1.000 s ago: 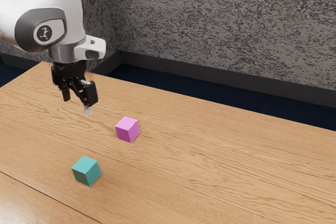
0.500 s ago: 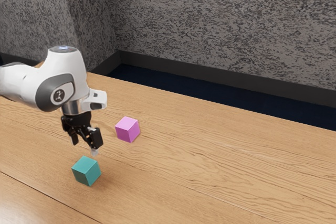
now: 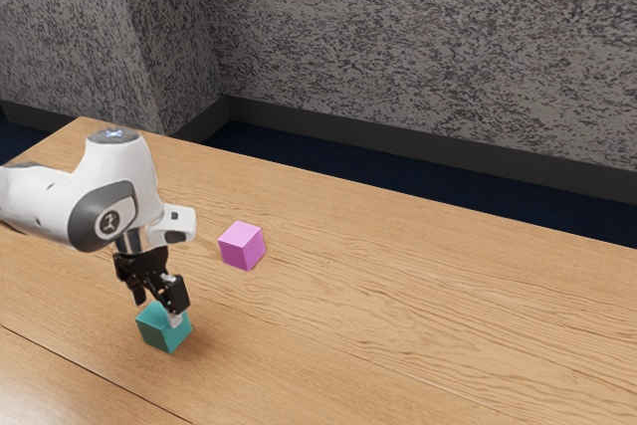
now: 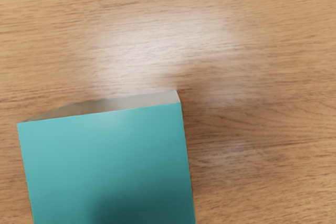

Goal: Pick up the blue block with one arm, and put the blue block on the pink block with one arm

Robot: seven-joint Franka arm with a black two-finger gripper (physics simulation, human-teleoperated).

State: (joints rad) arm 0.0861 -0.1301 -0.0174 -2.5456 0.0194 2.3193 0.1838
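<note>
Gripper, black, is hanging right at the top of a small teal-blue cube on a wooden table. Whether it is gripping cannot be told. Pink cube is sitting well apart.

blue block: teal (greener than blue), between black fingers | pink block: pink-violet | counter: brown woodgrain | wall: grey speckle

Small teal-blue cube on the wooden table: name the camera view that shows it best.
The wrist view: the small teal-blue cube sits close under the hand, its top face broad and uncovered. The exterior view shows it far off on the wooden table, with the black gripper covering its upper part.
</note>
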